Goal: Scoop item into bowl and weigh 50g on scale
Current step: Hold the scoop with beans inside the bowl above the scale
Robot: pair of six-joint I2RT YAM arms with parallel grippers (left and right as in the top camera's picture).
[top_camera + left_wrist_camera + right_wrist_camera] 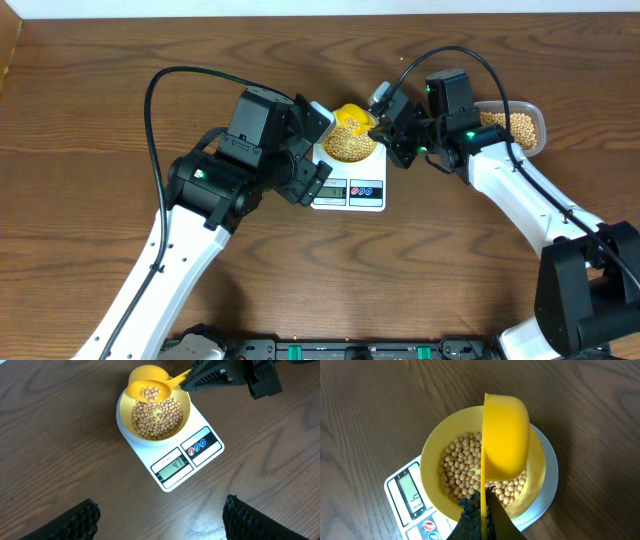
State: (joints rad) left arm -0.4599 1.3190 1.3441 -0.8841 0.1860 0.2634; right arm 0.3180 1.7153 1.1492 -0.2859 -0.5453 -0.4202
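The right fingers (pixel 210 377) pinch a yellow scoop (pixel 150 391) over the beans (pixel 160 420) in the bowl (pixel 186 412) on the scale (pixel 212 455); the left fingers (pixel 250 520) gape wide, empty.

The left tool (pixel 161 507) is held wide open beside the scale (pixel 372 190), empty; the right tool (pixel 384 122) is clamped on the scoop (pixel 504 435) handle above the scale.

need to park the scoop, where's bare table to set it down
Bare wood past the display end of the scale, between both arms, and left of the left arm. Crowded: around the bowl, right pincer and scoop, across to the tub.
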